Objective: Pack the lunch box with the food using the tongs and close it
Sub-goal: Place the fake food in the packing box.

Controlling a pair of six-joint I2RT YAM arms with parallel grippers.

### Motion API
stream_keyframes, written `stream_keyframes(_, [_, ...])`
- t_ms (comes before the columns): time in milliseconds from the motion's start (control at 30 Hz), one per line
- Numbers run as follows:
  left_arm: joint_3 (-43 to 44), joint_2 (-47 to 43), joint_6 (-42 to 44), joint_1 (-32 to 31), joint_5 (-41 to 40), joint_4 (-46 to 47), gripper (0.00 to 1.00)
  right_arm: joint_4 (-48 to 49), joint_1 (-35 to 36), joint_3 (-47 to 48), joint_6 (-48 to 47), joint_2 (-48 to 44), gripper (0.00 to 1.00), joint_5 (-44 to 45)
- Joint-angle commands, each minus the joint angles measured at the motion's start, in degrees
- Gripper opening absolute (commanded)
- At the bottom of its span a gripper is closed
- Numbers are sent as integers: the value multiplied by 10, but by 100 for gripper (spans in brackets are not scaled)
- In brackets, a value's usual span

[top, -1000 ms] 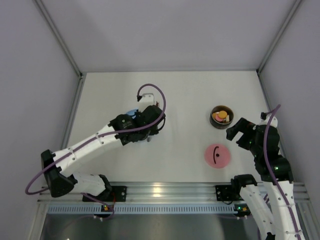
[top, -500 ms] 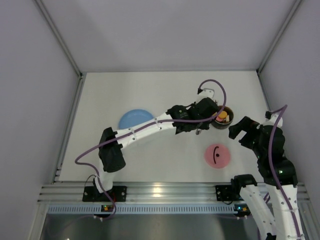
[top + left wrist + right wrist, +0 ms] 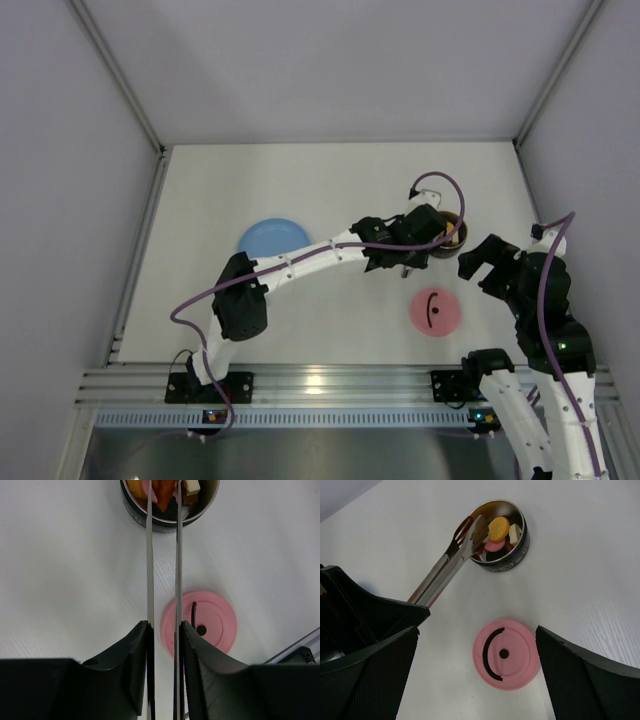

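Note:
The steel lunch box (image 3: 507,562) stands at the right of the table, and in the top view (image 3: 455,240) my left arm partly covers it. Food lies inside: a yellow-brown biscuit (image 3: 498,527), a pink piece (image 3: 494,545) and an orange piece (image 3: 161,492). My left gripper (image 3: 164,627) is shut on the silver tongs (image 3: 447,565), whose tips reach over the box rim among the food. The pink lid (image 3: 506,653) lies flat on the table nearer the arms. My right gripper (image 3: 476,629) hangs open above the lid, holding nothing.
A light-blue plate (image 3: 272,237) sits left of centre with nothing showing on it. My left arm stretches across the table from the near left to the box. Grey walls close the table on three sides. A metal rail (image 3: 330,385) runs along the near edge.
My left arm has swung from the blue plate to the right, bringing the tongs over the lunch box. My right arm has shifted only slightly.

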Motion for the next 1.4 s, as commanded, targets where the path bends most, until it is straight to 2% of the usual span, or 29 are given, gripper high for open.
stream_keyframes(0, [26, -1, 8, 1, 1, 45, 26, -2, -8, 15, -8, -8, 100, 7])
stream_keyframes(200, [24, -2, 12, 2, -9, 45, 39, -2, -8, 14, -8, -8, 100, 7])
stream_keyframes(367, [24, -10, 15, 2, -15, 44, 41, -1, -7, 13, -8, -8, 100, 6])
stream_keyframes(400, [24, -11, 16, 2, -17, 42, 44, -1, -8, 13, -9, -7, 99, 5])
stream_keyframes(867, [-12, -80, 28, 2, -54, 41, 44, 1, -9, 11, -8, -6, 100, 3])
stream_keyframes(967, [-53, -125, 25, 2, -69, 39, 45, 3, -8, 9, -7, -6, 99, 1])
stream_keyframes(1133, [-177, -237, -15, 3, -116, 30, 45, 16, -8, -4, -4, -6, 100, -5])
stream_keyframes(1300, [-237, -310, -105, 6, -208, -112, 45, 33, -8, -16, -2, 1, 100, -19])
stream_keyframes(1367, [-293, -359, -125, 9, -219, -130, 46, 39, -8, -23, -1, 1, 99, -22])
